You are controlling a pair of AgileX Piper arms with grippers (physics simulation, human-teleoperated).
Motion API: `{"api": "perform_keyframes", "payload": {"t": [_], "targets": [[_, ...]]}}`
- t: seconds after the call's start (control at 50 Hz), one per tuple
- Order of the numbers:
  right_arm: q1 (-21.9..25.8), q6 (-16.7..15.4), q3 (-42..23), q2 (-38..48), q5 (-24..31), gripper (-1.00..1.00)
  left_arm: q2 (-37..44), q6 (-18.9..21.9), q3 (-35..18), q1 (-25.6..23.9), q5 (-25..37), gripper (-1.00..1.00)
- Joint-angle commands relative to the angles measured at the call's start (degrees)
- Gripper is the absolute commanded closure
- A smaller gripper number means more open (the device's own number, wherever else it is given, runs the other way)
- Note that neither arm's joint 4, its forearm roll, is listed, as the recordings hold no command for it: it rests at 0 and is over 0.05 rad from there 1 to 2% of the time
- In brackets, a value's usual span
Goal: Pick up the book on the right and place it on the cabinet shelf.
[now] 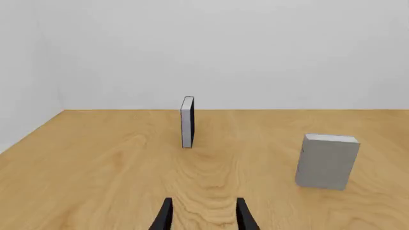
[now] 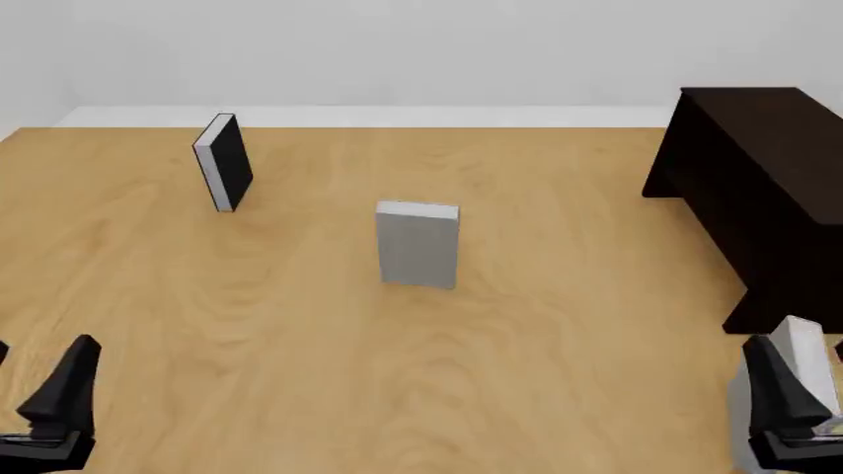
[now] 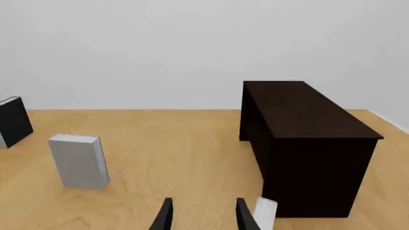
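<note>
Pale wood-grain table (image 2: 395,385) runs back to a plain white wall, and everything on it stands well apart. Toward the far left corner a black-covered book (image 2: 224,161) stands upright; near the middle a grey book (image 2: 418,244) stands upright too, with no gripper near it. Along the right edge sits the dark cabinet (image 2: 764,188), its open side facing left and seen only at a slant, so its shelf is hidden. The book (image 2: 806,367) to be moved stands at the near right edge, just in front of the cabinet and right beside the right gripper (image 3: 201,215), whose fingers are spread with nothing between them; the book lies just outside one finger, so it is not yet grasped. The left gripper (image 1: 201,215) waits at the near left edge, fingers likewise apart and empty, likely parked out of the way.
</note>
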Motion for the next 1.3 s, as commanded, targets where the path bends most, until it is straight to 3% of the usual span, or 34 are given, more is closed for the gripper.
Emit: {"api": "perform_keyframes", "payload": {"t": [0.02,0.42,0.56,0.68,0.74,0.78,0.84,0.88,0.92,1.0,1.06,1.1,1.22,1.3], "targets": [[-0.2,-0.02,-2.83,0.24,3.01,-1.0,0.35,-0.08,-0.26,-0.39,-0.19,-1.0],[-0.14,-4.26,-18.2,7.02,12.03,-1.0,0.21,-0.23,-0.27,-1.31,-0.26,-1.0],[-0.1,-4.0,-26.12,12.68,16.23,-1.0,0.09,-0.03,-0.3,-2.04,-0.07,-1.0],[-3.03,-2.92,-33.32,17.06,20.7,-1.0,0.06,-0.32,-0.41,-2.36,0.04,-1.0],[-3.8,-3.81,-36.37,20.79,22.87,-1.0,0.04,-0.51,-0.44,-2.71,0.06,-1.0],[-1.76,-6.02,-38.75,21.04,24.25,-1.0,0.01,-0.37,-0.47,-2.89,0.02,-1.0],[-3.61,-5.64,-42.34,23.84,26.53,-1.0,-0.02,-0.51,-0.53,-2.54,-0.12,-1.0],[-3.03,-7.79,-44.72,25.41,28.19,-1.0,-0.02,-1.11,-0.6,-2.31,-0.09,-1.0],[-2.06,-5.58,-47.14,26.67,29.86,-1.0,-0.03,-1.18,-0.51,-2.55,-0.1,-1.0],[-2.98,-5.91,-52.74,29.43,32.83,-1.0,-0.02,-1.12,-0.61,-2.63,-0.02,-1.0],[-3.08,-8.61,-55.34,32.0,34.92,-1.0,-0.03,-1.19,-0.64,-2.72,-0.02,-1.0],[-3.36,-7.16,-57.23,33.15,36.05,-1.0,-0.04,-1.16,-0.64,-2.9,0.07,-1.0],[-4.0,-7.63,-61.7,36.14,39.82,-1.0,-0.04,-1.11,-0.71,-3.04,0.14,-1.0],[-5.75,-4.77,-62.97,38.78,42.3,-1.0,-0.02,-1.02,-0.7,-3.3,0.1,-1.0]]}}
